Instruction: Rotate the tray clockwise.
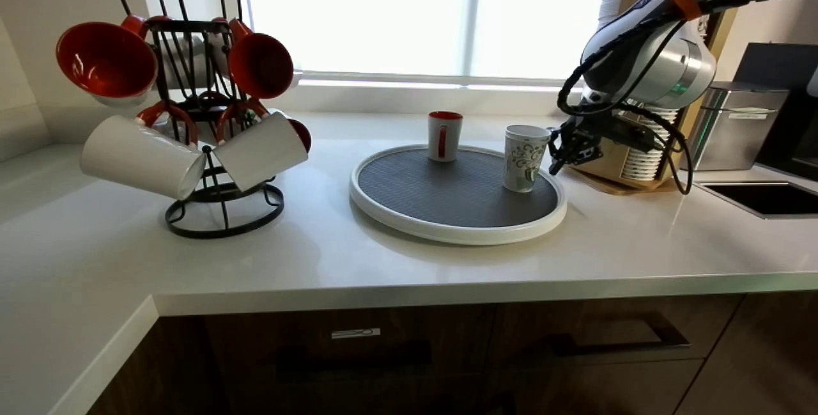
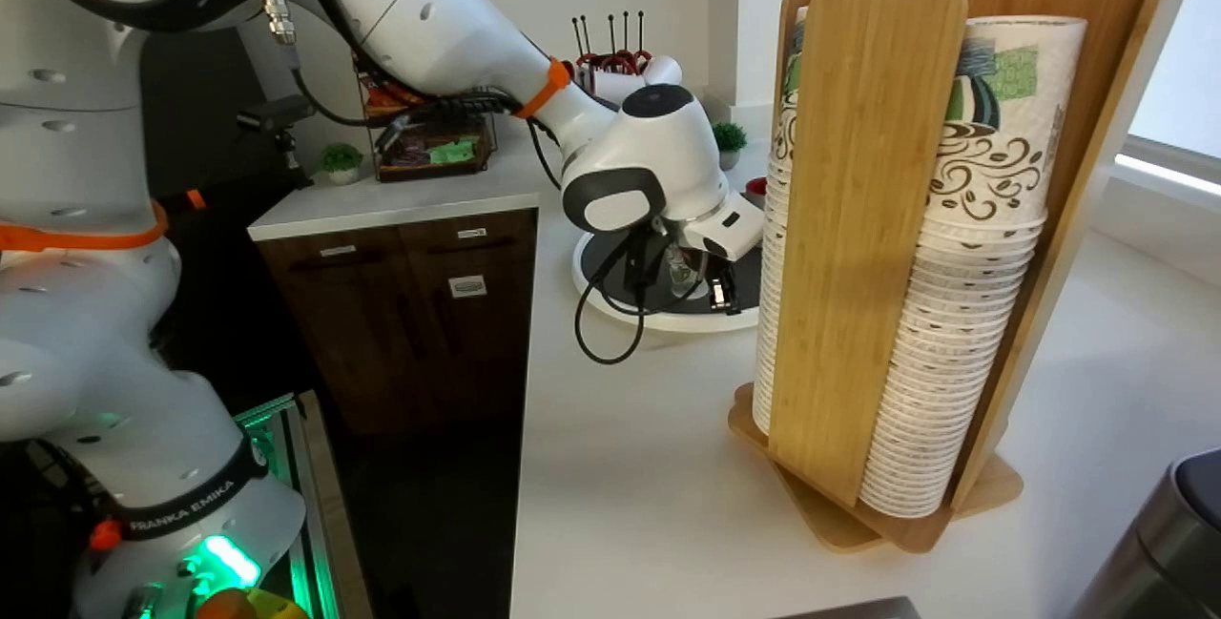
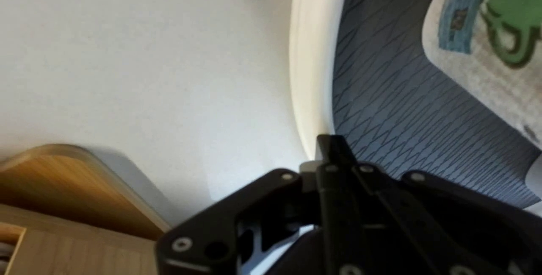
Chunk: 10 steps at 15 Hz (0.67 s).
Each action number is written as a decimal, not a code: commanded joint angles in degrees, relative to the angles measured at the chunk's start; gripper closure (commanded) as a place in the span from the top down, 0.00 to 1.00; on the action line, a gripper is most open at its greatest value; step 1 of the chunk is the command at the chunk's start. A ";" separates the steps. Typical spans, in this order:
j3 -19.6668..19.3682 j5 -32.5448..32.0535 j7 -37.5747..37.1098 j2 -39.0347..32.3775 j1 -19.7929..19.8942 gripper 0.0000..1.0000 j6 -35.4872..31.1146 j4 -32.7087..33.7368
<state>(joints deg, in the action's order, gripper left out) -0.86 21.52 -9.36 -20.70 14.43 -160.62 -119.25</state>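
The tray point(image 1: 441, 201) is a round, dark grey turntable with a white raised rim, lying flat on the counter. Part of it shows behind the arm in an exterior view point(image 2: 687, 321). A patterned paper cup point(image 1: 525, 159) and a white mug with red inside point(image 1: 444, 137) stand upright on it. My gripper point(image 1: 555, 169) is at the tray's edge, close beside the paper cup. In the wrist view the fingertips point(image 3: 331, 139) are together and overlap the white rim point(image 3: 313, 54); I cannot tell whether they touch it. No gap shows between the fingers.
A wooden holder with stacked paper cups point(image 2: 868, 218) stands close to the arm; its base point(image 3: 84, 186) shows in the wrist view. A black wire rack point(image 1: 223, 194) with several mugs stands across the tray. The counter's front edge point(image 1: 447, 297) runs before the tray.
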 commanded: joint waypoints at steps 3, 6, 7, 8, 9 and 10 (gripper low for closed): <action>1.25 3.15 4.92 4.64 0.04 0.00 7.18 -4.21; 1.89 4.88 7.31 7.17 -0.58 0.00 10.63 -6.13; 2.19 5.64 8.02 8.14 -0.97 0.00 11.97 -6.85; 2.41 6.27 8.69 9.02 -1.40 0.00 13.01 -7.55; 2.68 7.13 9.36 9.68 -1.77 0.00 14.02 -8.06; 2.87 8.11 9.93 10.32 -2.14 0.00 15.27 -8.44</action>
<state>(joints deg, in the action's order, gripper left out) 1.61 25.79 -2.60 -14.01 13.33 -148.80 -124.56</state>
